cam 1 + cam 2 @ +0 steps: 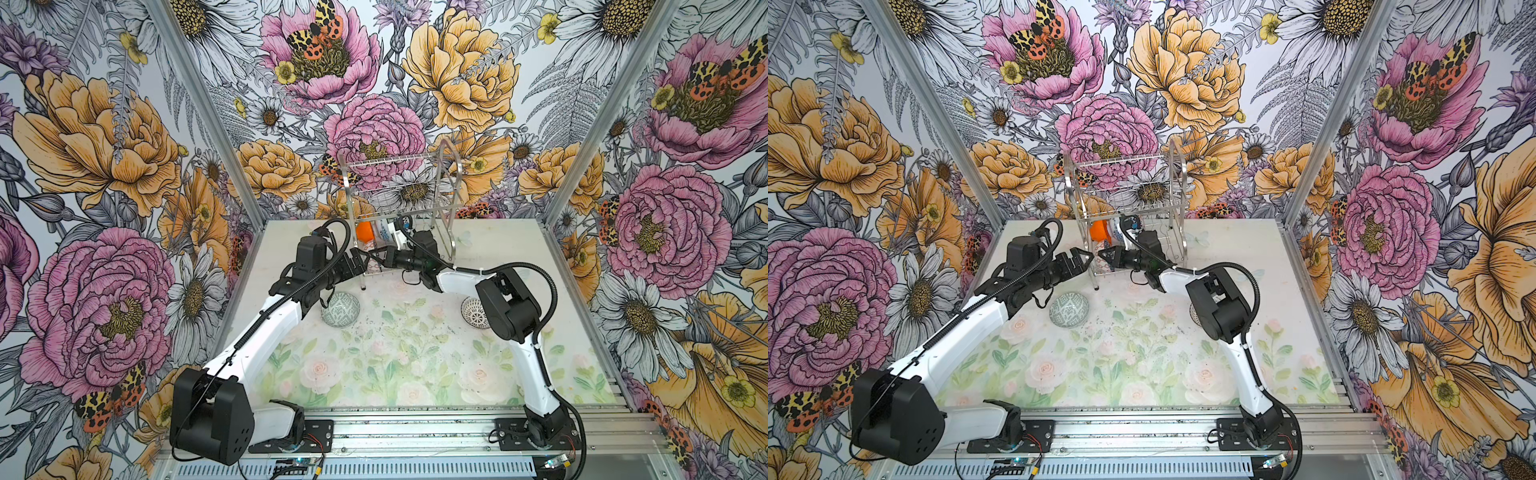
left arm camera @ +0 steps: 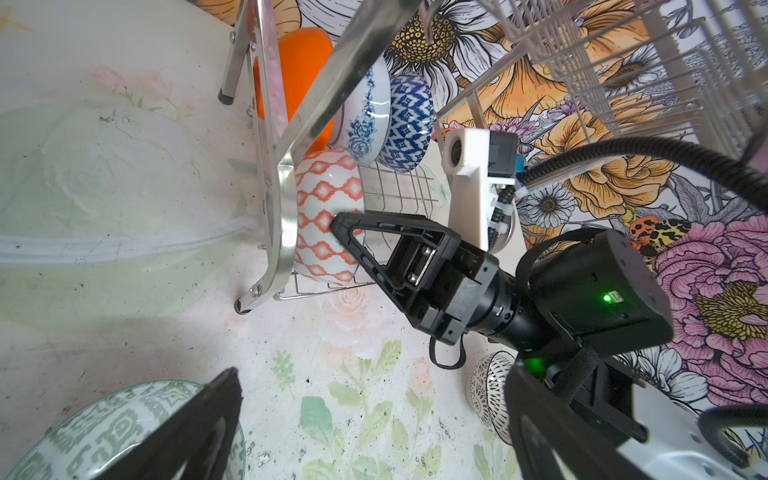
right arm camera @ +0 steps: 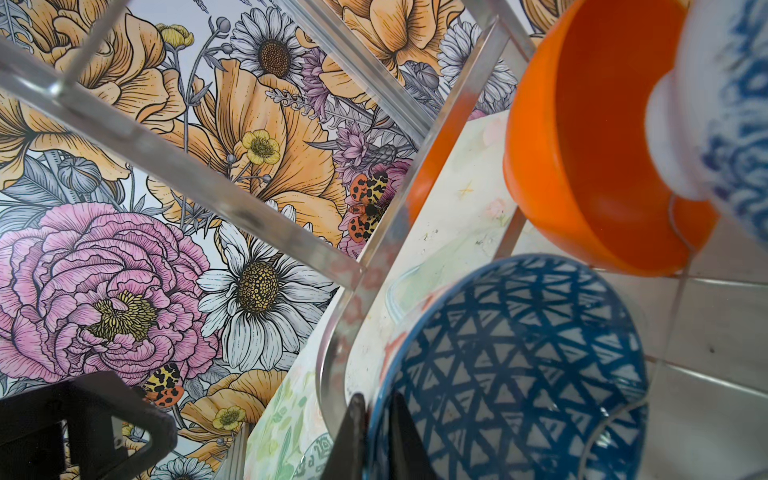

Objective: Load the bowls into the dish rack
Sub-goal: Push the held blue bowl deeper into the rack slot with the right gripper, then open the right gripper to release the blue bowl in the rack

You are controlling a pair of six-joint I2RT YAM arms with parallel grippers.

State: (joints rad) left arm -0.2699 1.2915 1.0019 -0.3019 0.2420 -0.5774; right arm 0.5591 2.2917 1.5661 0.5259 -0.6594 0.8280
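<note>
We are pinching the orange-diamond bowl (image 2: 322, 195) by its rim with our right claw (image 2: 345, 228), on the dish rack's (image 2: 272, 158) lower tier, just above centre in both top views; our left claw (image 1: 1081, 262) is hovering spread beside it.

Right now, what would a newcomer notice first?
The dish rack at the back, its lower tier holding an orange bowl, two blue-white bowls and the orange-white bowl whose rim the right pincer grips. The left pincer hangs open beside it; a grey-green bowl and a black-white bowl sit on the table.
</note>
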